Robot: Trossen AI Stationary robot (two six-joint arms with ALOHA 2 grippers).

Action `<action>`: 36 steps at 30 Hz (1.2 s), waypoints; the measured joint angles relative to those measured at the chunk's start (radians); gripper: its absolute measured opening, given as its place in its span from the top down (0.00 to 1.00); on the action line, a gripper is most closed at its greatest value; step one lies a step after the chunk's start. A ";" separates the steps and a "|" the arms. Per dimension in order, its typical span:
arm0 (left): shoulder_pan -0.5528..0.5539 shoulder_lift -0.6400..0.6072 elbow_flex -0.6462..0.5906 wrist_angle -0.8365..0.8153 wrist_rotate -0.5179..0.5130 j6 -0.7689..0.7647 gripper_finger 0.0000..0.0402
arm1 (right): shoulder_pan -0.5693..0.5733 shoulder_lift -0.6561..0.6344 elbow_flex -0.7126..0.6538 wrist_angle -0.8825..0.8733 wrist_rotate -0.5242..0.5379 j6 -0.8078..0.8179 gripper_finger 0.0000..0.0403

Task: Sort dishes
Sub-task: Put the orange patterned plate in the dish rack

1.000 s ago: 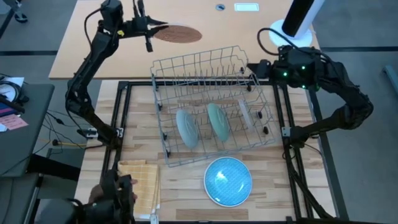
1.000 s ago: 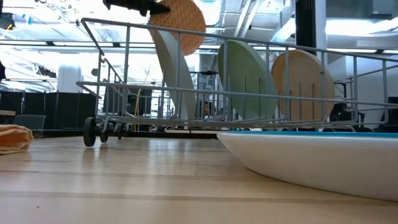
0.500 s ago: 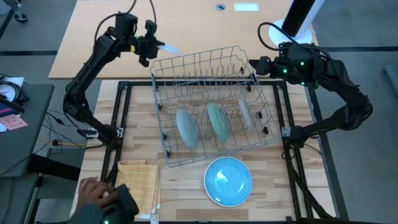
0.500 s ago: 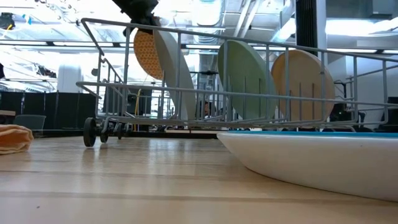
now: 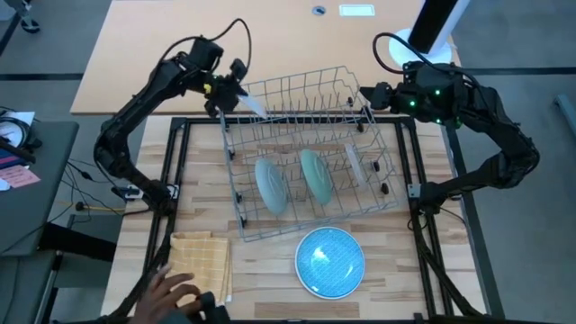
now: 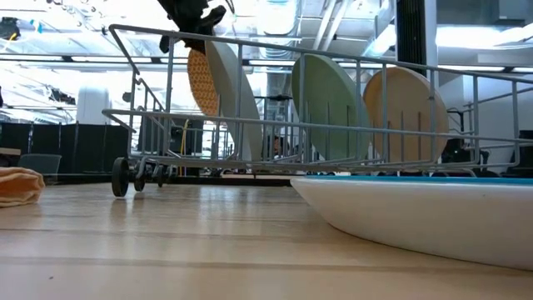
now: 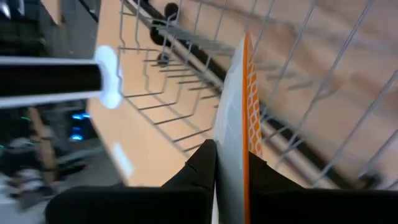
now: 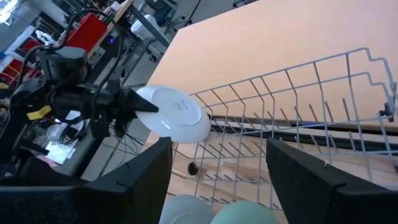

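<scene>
My left gripper (image 5: 227, 88) is shut on a plate with an orange patterned face (image 6: 198, 79) and a white back (image 8: 174, 115). It holds the plate on edge over the far-left corner of the grey wire rack (image 5: 236, 193). Three plates stand upright in the rack: grey (image 5: 272, 185), pale green (image 5: 315, 175) and beige (image 5: 354, 165). A blue plate (image 5: 330, 261) lies flat on the table in front of the rack. My right gripper (image 5: 364, 94) hovers open at the rack's far-right corner, holding nothing. My left gripper pinches the plate's rim (image 7: 239, 134) between its two fingers, one on the white back and one on the orange face. The fingers come from the table's far left, slanting down. The plate stands on edge below them, and in the low view its lower edge is above the rack's floor.
A yellow checked cloth (image 5: 202, 261) lies at the near left, with a person's hand (image 5: 175, 292) beside it. A second, bare orange table (image 5: 297, 27) stands behind the rack. Free wood shows left of the rack.
My left gripper has come from over the far table toward the rack and down. It has turned the plate from steeply tilted, orange face to the front, to standing on edge over the rack's far-left corner. The person's hand at the near left has shifted.
</scene>
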 joint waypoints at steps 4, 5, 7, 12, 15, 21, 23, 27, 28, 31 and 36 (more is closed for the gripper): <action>-0.033 0.002 -0.045 0.082 -0.092 0.060 0.96 | 0.000 0.000 0.000 0.000 0.000 -0.045 0.35; -0.038 0.003 -0.050 0.077 -0.097 0.060 0.96 | 0.000 0.000 0.000 0.000 0.000 -0.056 0.35; -0.052 0.000 -0.061 0.052 -0.103 0.064 0.96 | 0.000 0.000 0.000 -0.001 0.000 -0.071 0.35; -0.070 0.001 -0.062 0.018 -0.106 0.108 0.96 | 0.000 0.000 0.000 -0.007 0.000 -0.092 0.35; -0.079 0.002 -0.062 0.038 -0.102 0.114 0.96 | 0.000 0.000 0.000 -0.010 0.000 -0.097 0.35; -0.092 0.025 -0.066 0.007 -0.101 0.109 0.96 | 0.000 0.000 0.000 -0.010 -0.004 -0.097 0.35; -0.092 0.029 -0.066 -0.001 -0.101 0.115 0.96 | 0.000 0.000 0.000 -0.011 -0.006 -0.098 0.35; -0.092 0.027 -0.066 0.011 -0.096 0.110 0.96 | 0.000 0.000 0.000 -0.017 -0.022 -0.099 0.35; -0.091 0.027 -0.066 0.010 -0.092 0.106 0.96 | 0.000 0.000 0.000 -0.018 -0.022 -0.100 0.35; -0.091 0.026 -0.080 0.018 -0.075 0.097 0.96 | 0.000 0.000 0.000 -0.027 -0.023 -0.099 0.35; -0.094 0.027 -0.167 0.051 -0.065 0.104 0.95 | 0.000 0.000 0.000 -0.038 -0.023 -0.099 0.35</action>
